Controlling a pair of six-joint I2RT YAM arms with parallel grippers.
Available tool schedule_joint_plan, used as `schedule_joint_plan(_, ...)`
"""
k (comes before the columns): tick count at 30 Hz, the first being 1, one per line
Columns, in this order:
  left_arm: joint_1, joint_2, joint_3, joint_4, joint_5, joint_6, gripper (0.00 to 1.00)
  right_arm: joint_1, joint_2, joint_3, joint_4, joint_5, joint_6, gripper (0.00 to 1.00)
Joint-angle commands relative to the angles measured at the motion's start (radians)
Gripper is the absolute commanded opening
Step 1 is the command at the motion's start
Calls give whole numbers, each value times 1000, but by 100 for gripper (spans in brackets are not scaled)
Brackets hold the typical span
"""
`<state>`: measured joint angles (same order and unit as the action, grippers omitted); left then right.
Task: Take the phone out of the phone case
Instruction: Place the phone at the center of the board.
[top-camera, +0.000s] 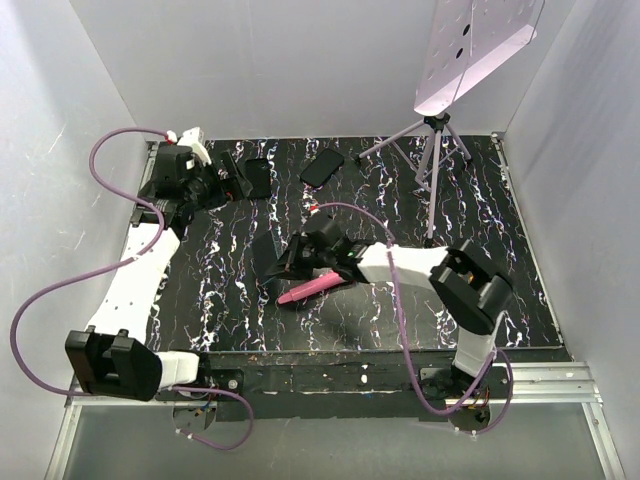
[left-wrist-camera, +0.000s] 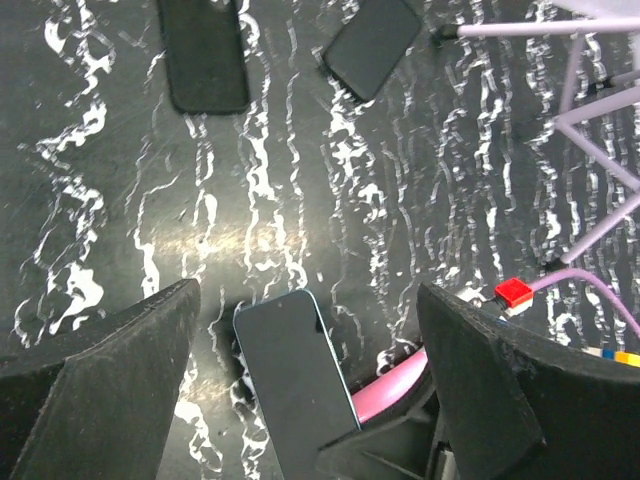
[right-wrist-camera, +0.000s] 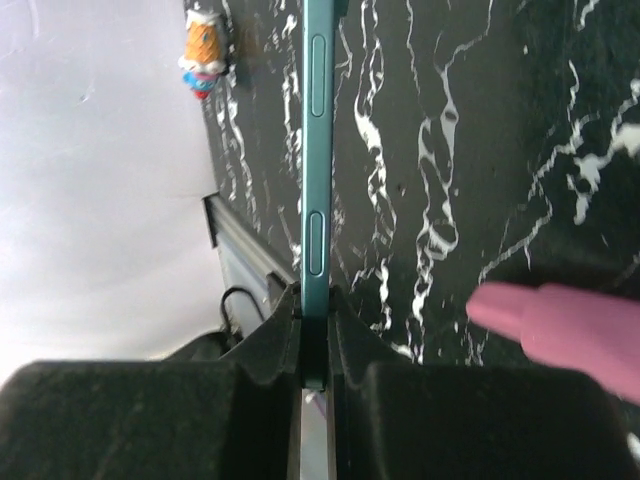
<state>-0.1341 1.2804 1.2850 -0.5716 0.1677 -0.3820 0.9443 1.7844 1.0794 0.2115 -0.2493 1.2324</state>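
Note:
My right gripper (right-wrist-camera: 318, 312) is shut on the lower end of the teal-edged phone (right-wrist-camera: 316, 150), which I see edge-on, standing off the table. The left wrist view shows the same phone (left-wrist-camera: 295, 385) with its dark screen facing the camera, bare of any case. A pink tapered tube (top-camera: 312, 288) lies on the marbled table just beside the right gripper (top-camera: 292, 260), apart from the phone. My left gripper (top-camera: 222, 186) is at the far left. In its own view the left gripper (left-wrist-camera: 308, 295) is open and holds nothing.
Two black phones or cases lie flat at the back, one (top-camera: 258, 177) near the left gripper and one (top-camera: 322, 167) to its right. A tripod (top-camera: 432, 160) with a pale panel stands at the back right. White walls enclose the table (top-camera: 480, 220).

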Motion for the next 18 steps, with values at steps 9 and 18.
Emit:
schedule_joint_plan(9,-35,-197,-199,36,-62,20,89,45,248,312,-107,177,-102,30)
schedule_joint_plan(18,-41,-96,-188,78,-11,43,98,37,87,330,-386,179,-388,70)
